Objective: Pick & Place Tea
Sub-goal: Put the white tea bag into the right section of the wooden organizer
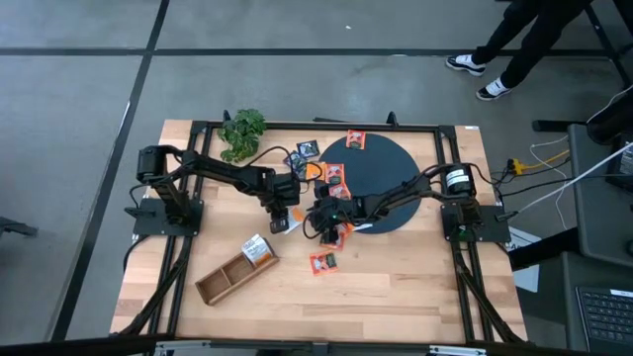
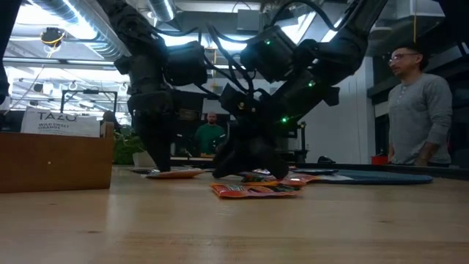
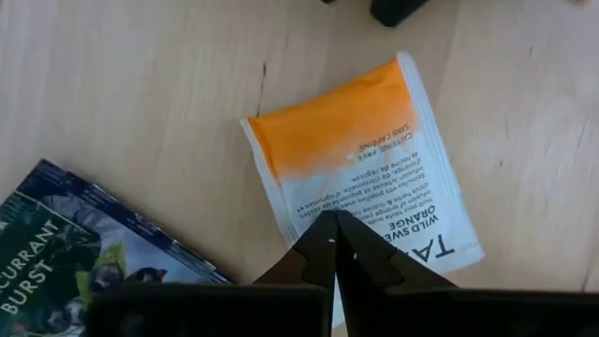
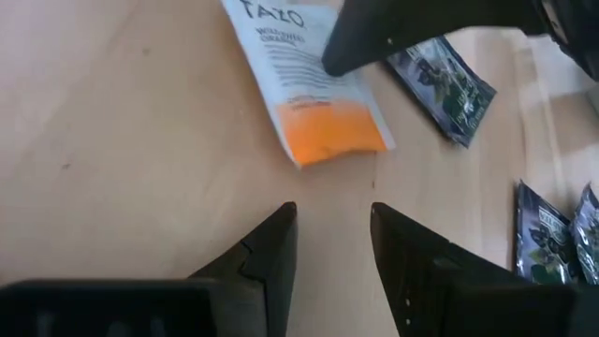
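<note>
Right now the left gripper is down at the table near its middle, its two fingers shut and empty just over the face of an orange-and-white sachet that lies flat on the wood. The tips meet with no gap showing, but there is no grip on the packet yet, and the sachet has not left the table. Just beside it lies a dark blue sachet, apart from that one.

Facing it from the other side, the right gripper hangs low over bare wood with its fingers spread and nothing between them; the same orange-and-white packet lies just ahead of it, and more dark sachets sit off to one side.

Farther out, several orange sachets rest around the left rim of the dark disc, one orange sachet lies alone nearer the front edge, and the wooden tray sits toward the front-left corner with a packet standing in one end. A plant is near the back edge. A person stands beyond the table.

I judge this to be the pick of one sachet. Next calls for opening the fingers to grasp it and a clean lift without dragging the neighbour, then a carry toward the tray, which seems the likely destination.
</note>
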